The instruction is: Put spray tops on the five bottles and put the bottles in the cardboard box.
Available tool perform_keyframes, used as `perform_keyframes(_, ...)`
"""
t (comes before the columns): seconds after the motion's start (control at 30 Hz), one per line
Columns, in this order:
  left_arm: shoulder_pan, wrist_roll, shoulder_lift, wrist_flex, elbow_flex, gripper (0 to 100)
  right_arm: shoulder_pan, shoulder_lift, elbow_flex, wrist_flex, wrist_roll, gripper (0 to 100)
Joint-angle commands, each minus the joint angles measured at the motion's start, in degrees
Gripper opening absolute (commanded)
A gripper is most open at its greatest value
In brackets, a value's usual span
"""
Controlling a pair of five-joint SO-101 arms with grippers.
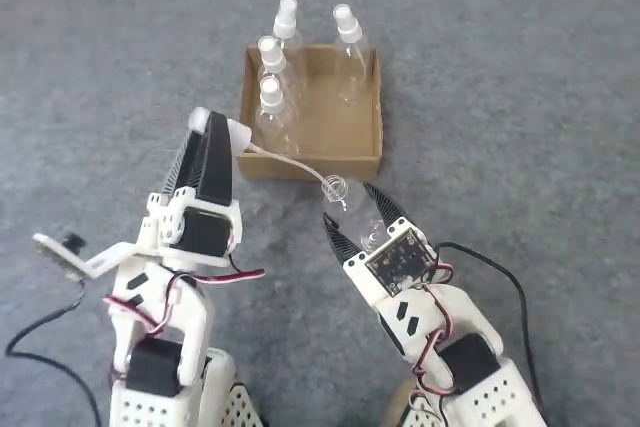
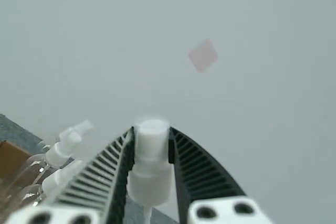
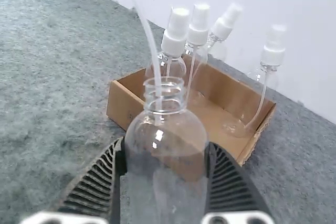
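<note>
Left jaws clamped on spray top [image 2: 151, 166]; its dip tube [image 3: 148, 40] enters open bottle [image 3: 165, 150] neck. Cardboard box [image 1: 360, 162] on tabletop [image 1: 520, 97]: four capped bottles [image 1: 275, 117] upright inside. Right jaws gripping open bottle, near box front.

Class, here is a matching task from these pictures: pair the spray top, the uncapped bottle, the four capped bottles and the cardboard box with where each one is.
Things
1. spray top
2. uncapped bottle
3. four capped bottles
4. cardboard box

Places
A. standing inside the box
B. held in the right gripper
C. resting on the grey mat
D. held in the left gripper

Pairs: 1-D, 2-B, 3-A, 4-C.
</note>
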Motion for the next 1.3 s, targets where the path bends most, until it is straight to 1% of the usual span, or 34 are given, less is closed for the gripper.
perform_keyframes(0.0,0.79,-0.70,-1.23,1.23,-0.40,1,-0.31,-1.01,1.32,-0.92,1.05,3.3)
perform_keyframes(0.07,2.81,-2.64,-1.23,2.81,-0.31,1,-0.31,-0.92,1.32,-0.92,1.05,3.3)
perform_keyframes(0.13,6.42,-5.71,-1.23,4.66,-0.31,1,-0.31,-0.92,1.32,-0.84,1.05,3.3)
perform_keyframes(0.23,11.08,-8.09,-1.23,7.03,-0.31,1,-0.40,-1.19,1.32,0.57,1.05,3.3)
perform_keyframes(0.4,13.10,-9.49,-1.23,6.86,1.36,1,-0.31,-1.19,1.32,0.57,1.05,3.3)
perform_keyframes(0.47,13.54,-11.96,-1.23,6.86,2.42,1,-0.31,-1.19,1.32,0.66,1.05,3.3)
perform_keyframes(0.67,20.22,-17.23,-1.23,6.51,5.67,1,-0.48,-1.01,1.32,0.84,1.05,3.3)
perform_keyframes(0.9,20.75,-21.19,-1.23,0.97,9.63,1,-0.57,-1.27,1.32,2.59,1.14,3.3)
perform_keyframes(1.0,20.75,-22.07,-1.23,1.05,9.98,1,-0.57,-1.27,1.32,2.59,1.14,3.3)
perform_keyframes(1.1,20.75,-22.07,-1.14,1.14,10.15,1,-0.57,-1.27,1.23,2.59,1.23,0.4)
perform_keyframes(1.17,20.75,-22.24,-1.14,1.14,10.77,1,-0.57,-1.27,1.23,2.59,1.23,0.8)
perform_keyframes(1.27,21.19,-25.05,-1.14,1.14,11.74,1,-0.57,-1.27,1.23,2.59,1.23,0.7)
